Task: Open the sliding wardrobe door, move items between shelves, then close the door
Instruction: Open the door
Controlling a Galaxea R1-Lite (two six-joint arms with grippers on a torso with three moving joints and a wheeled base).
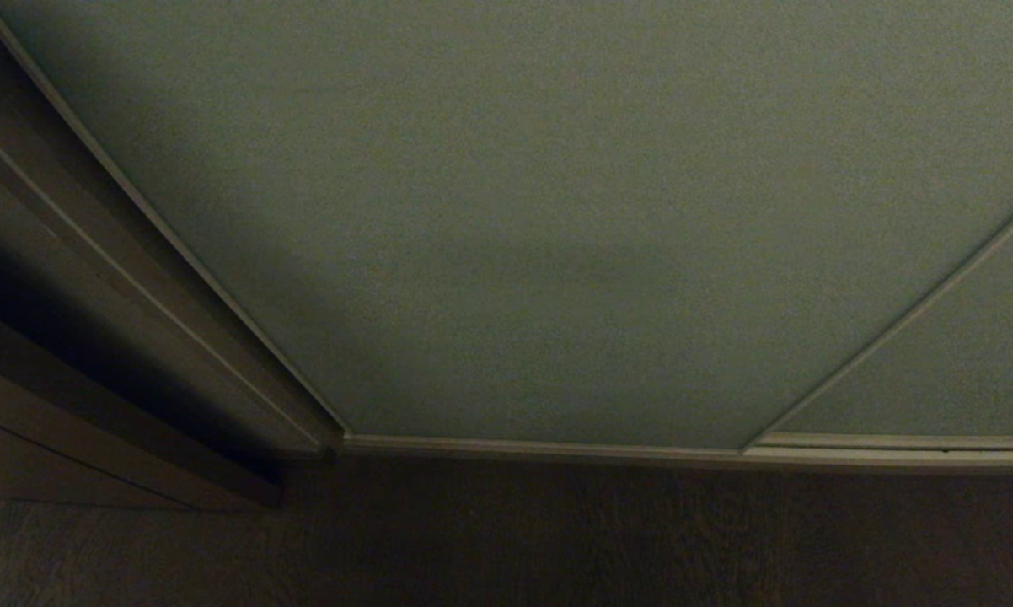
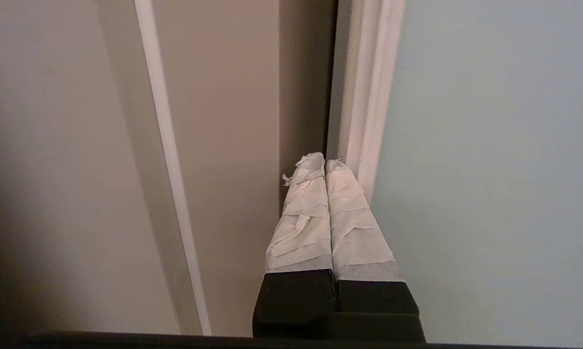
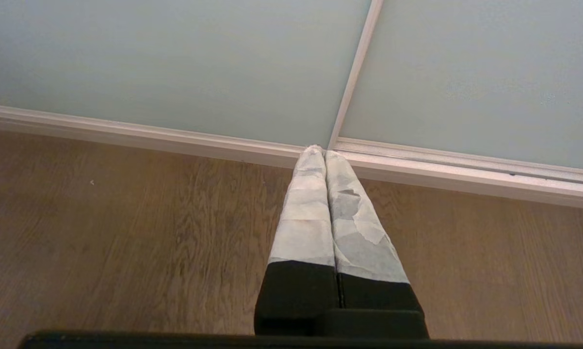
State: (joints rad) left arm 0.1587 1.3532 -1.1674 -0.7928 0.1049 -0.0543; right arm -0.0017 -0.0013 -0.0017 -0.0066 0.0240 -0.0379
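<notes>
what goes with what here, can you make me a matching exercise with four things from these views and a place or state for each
Things:
1. left gripper
2. right gripper
3. sliding wardrobe door
4. floor

Places or states:
a. brown wood grain, running up to the rail
b. shut, tips at the dark gap beside the door's cream frame
c. pale grey-green panel, closed
d. shut, pointing down at the bottom rail where two panels meet

Pairs: 1-b, 2-d, 3-c, 4-a

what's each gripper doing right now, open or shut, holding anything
Left gripper: shut, empty, tips at the sliding wardrobe door edge.
Right gripper: shut, empty, above the floor.
</notes>
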